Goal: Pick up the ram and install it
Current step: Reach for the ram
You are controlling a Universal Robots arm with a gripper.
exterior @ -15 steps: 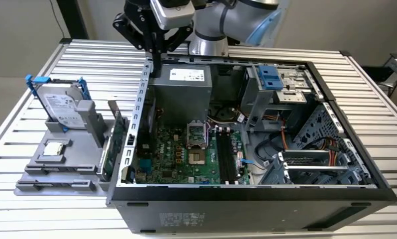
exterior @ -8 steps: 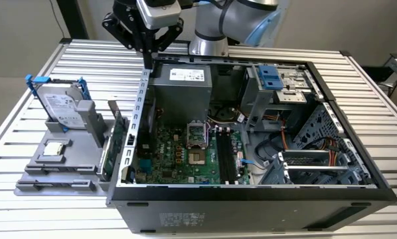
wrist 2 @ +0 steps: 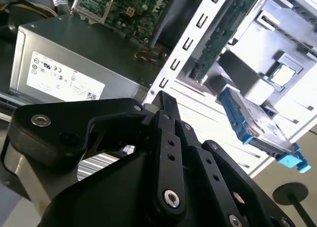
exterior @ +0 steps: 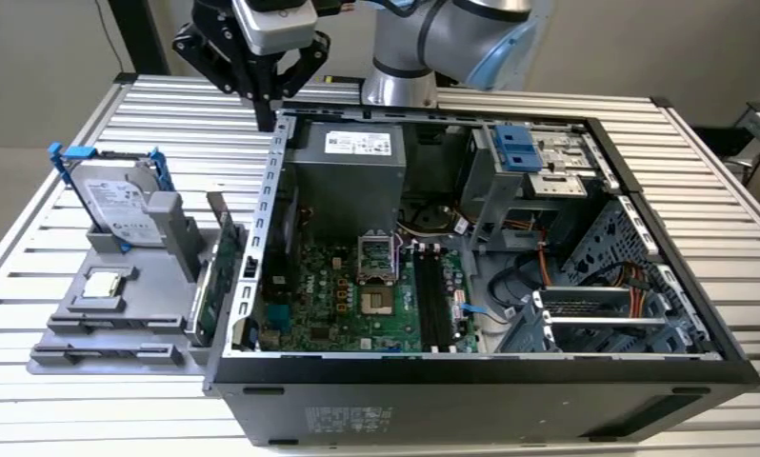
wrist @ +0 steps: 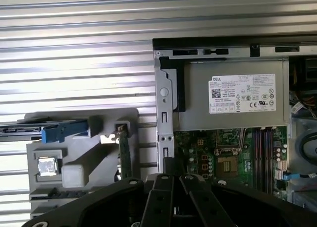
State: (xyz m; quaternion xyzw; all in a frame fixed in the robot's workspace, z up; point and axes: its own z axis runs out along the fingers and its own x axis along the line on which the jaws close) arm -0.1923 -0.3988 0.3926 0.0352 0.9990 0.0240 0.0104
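The ram [exterior: 224,255] is the thin dark sticks standing on edge in the low rests at the front of the grey holder [exterior: 101,328], beside the open computer case. In both wrist views it is seen edge-on [wrist: 124,155] [wrist 2: 218,36]. My gripper [exterior: 269,116] hangs high over the case's back corner on the exterior view's left, beside the power supply [exterior: 345,167] and well back from the ram. Its black fingers [wrist 2: 161,105] are shut together with nothing between them, and their tips [wrist: 168,163] sit over the case wall. The motherboard's long black memory slots [exterior: 429,297] lie inside the case.
The open case [exterior: 482,381] lies on a slatted metal table [exterior: 50,171]. The holder also carries a hard drive in a blue frame [exterior: 116,195] and a square chip [exterior: 103,284]. Drive cages [exterior: 609,314] and cables fill the case on the exterior view's right.
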